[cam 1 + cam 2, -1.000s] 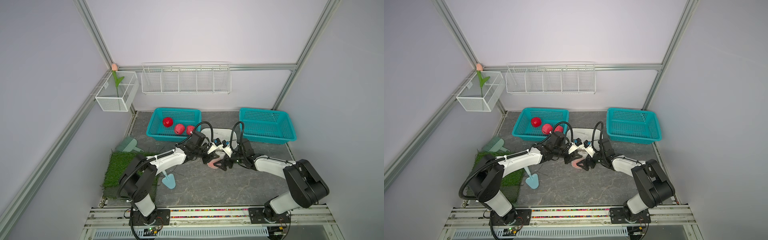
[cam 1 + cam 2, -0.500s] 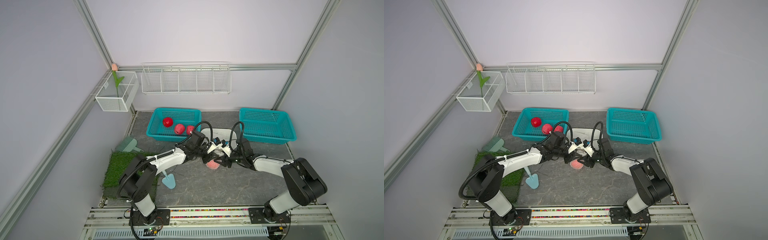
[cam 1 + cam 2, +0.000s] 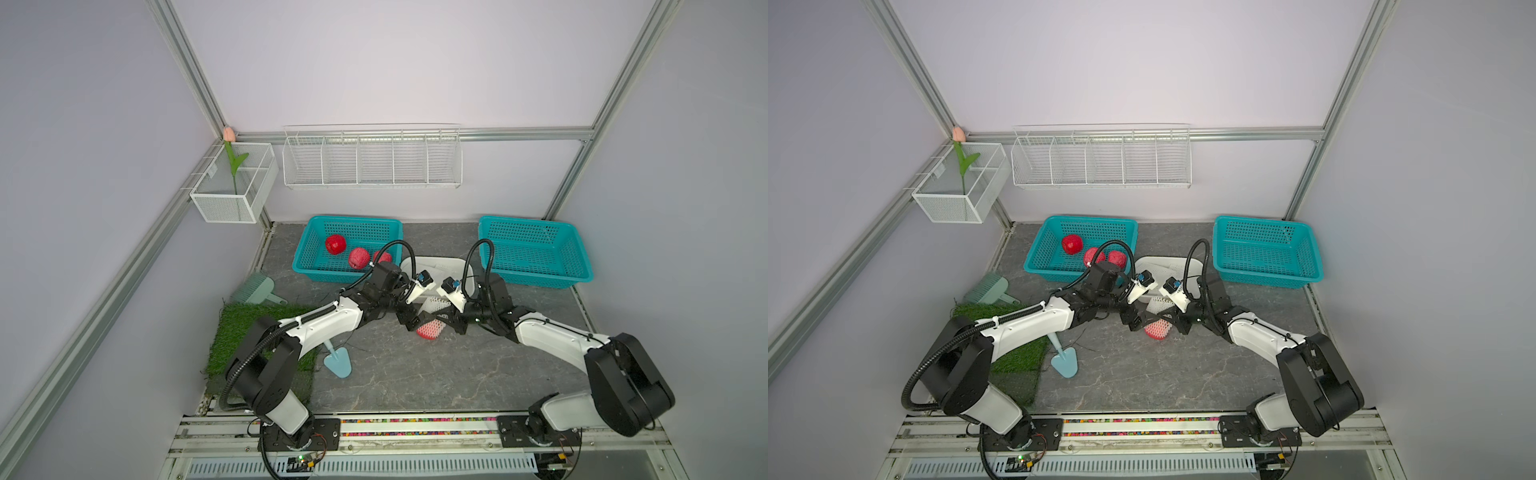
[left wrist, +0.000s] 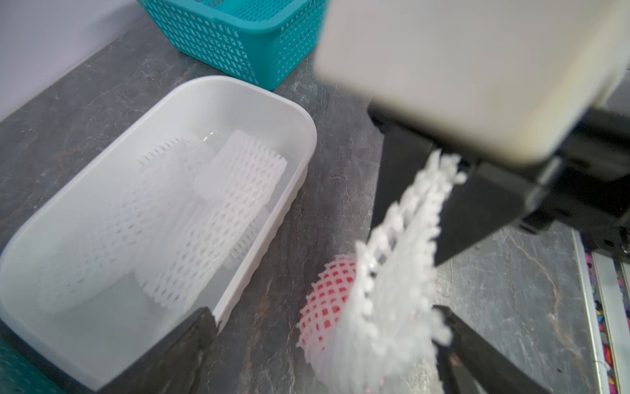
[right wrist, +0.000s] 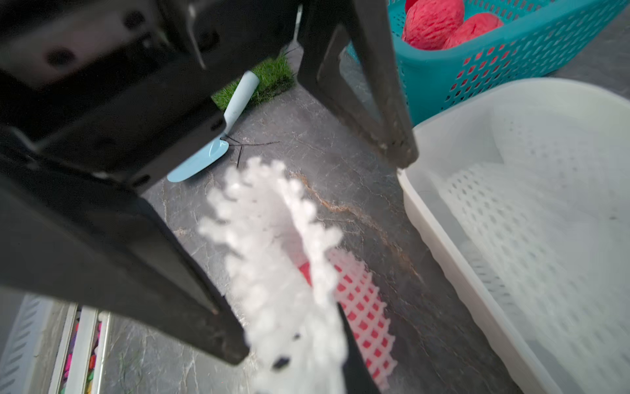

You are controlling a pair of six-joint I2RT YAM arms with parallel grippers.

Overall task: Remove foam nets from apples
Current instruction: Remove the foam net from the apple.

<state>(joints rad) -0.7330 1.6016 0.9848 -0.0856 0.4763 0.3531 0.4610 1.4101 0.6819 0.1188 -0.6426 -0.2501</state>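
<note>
White foam net (image 4: 392,300) pinched at its upper edge in right gripper (image 4: 409,235), jaws closed tight on the mesh. Stretched down from that pinch to the apple (image 4: 329,290), half sleeved, on grey tabletop (image 4: 341,143) below both grippers. Left gripper (image 4: 322,308) spread wide, fingers (image 4: 191,341) either side of net and apple; contact with the mesh unclear. Just beside the jaws, white tub (image 4: 306,136) holding loose foam nets (image 4: 238,177).

We count 3 bare apples (image 3: 359,258), 1 apple (image 3: 428,332) wearing 1 foam net (image 4: 402,238), approx. 3 loose nets (image 4: 238,170) in 1 white tub (image 4: 238,82), 2 teal baskets (image 3: 353,218), 2 wire racks (image 3: 372,156), 1 tulip (image 3: 228,134).
</note>
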